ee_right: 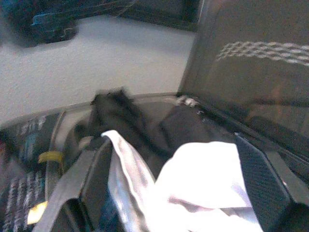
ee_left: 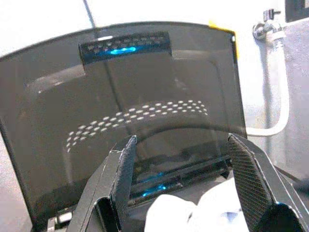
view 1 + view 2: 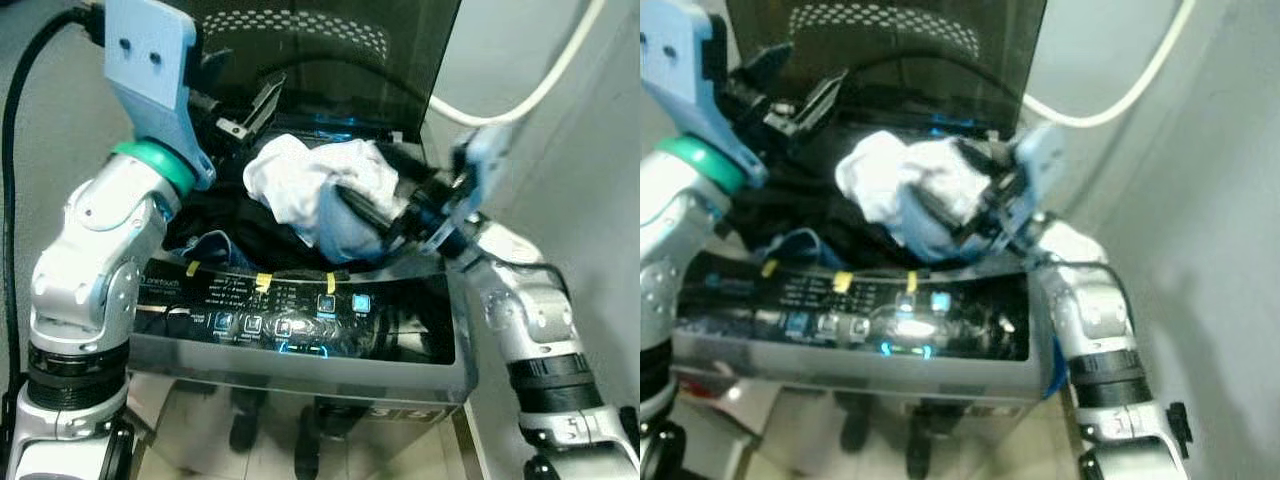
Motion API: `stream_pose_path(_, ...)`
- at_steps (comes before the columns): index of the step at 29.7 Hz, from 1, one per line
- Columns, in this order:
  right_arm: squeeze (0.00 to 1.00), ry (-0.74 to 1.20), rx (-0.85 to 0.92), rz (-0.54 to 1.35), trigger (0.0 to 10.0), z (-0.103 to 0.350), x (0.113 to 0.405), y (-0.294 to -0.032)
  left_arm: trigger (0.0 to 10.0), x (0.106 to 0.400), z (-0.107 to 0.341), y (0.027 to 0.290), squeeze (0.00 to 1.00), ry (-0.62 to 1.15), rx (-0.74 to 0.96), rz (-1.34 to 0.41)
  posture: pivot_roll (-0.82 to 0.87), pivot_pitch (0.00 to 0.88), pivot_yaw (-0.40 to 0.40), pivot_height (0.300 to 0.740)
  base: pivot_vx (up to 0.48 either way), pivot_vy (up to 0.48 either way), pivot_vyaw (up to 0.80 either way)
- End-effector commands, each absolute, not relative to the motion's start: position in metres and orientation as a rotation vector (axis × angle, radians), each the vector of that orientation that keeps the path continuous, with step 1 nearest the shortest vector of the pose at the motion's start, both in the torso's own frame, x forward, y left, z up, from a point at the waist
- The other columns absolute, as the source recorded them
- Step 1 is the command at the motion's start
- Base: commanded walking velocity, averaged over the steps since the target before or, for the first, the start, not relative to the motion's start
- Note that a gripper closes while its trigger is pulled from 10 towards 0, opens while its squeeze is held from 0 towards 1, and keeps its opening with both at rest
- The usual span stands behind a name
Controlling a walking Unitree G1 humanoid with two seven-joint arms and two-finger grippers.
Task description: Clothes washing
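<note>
Right gripper [image 3: 375, 215] is open at the white garment [image 3: 300, 180] over the washer's rim [image 3: 300, 268] (left gripper [image 3: 245, 115] hovers spread beside it).

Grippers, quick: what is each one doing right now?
Left gripper: open, empty, held above the washer facing the raised lid.
Right gripper: fingers open around the white garment at the drum opening.
</note>
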State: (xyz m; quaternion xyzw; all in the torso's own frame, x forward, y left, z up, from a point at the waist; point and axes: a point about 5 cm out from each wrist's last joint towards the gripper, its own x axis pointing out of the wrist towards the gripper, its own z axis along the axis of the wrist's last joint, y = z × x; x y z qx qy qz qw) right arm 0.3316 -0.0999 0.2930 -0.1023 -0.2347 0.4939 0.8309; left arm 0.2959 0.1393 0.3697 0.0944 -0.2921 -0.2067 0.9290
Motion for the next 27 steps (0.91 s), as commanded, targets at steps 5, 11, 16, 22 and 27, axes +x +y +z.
stream_pose_path(5, 0.00, -0.598, -0.554, 0.986, 10.0, 0.339, 0.358, -0.050, 10.0, 0.298, 0.366, 0.133, 0.00, -0.603, 0.188, -0.459, 0.10, 0.069, -0.011, 0.724, 0.000, 0.000, 0.00)
stream_pose_path(11, 1.00, -0.612, -0.637, 0.693, 10.0, 0.374, 0.379, -0.014, 10.0, 0.297, 0.368, 0.132, 0.00, -0.615, 0.181, -0.451, 0.12, 0.077, -0.033, 0.724, 0.000, 0.000, 0.00)
stream_pose_path(16, 1.00, -0.547, -0.813, 0.644, 10.0, 0.359, 0.385, -0.002, 10.0, 0.294, 0.369, 0.132, 0.00, -0.627, 0.180, -0.437, 0.14, 0.082, -0.057, 0.724, 0.000, 0.000, 0.00)
stream_pose_path(22, 1.00, -0.357, -1.045, 0.847, 10.0, 0.314, 0.389, -0.010, 10.0, 0.288, 0.371, 0.138, 0.00, -0.637, 0.183, -0.409, 0.15, 0.089, -0.060, 0.724, 0.000, 0.000, 0.00)
stream_pose_path(27, 0.00, -0.136, -1.089, 1.054, 10.0, 0.292, 0.397, -0.074, 10.0, 0.282, 0.371, 0.145, 0.00, -0.605, 0.221, -0.427, 0.17, 0.103, -0.042, 0.724, 0.000, 0.000, 0.00)
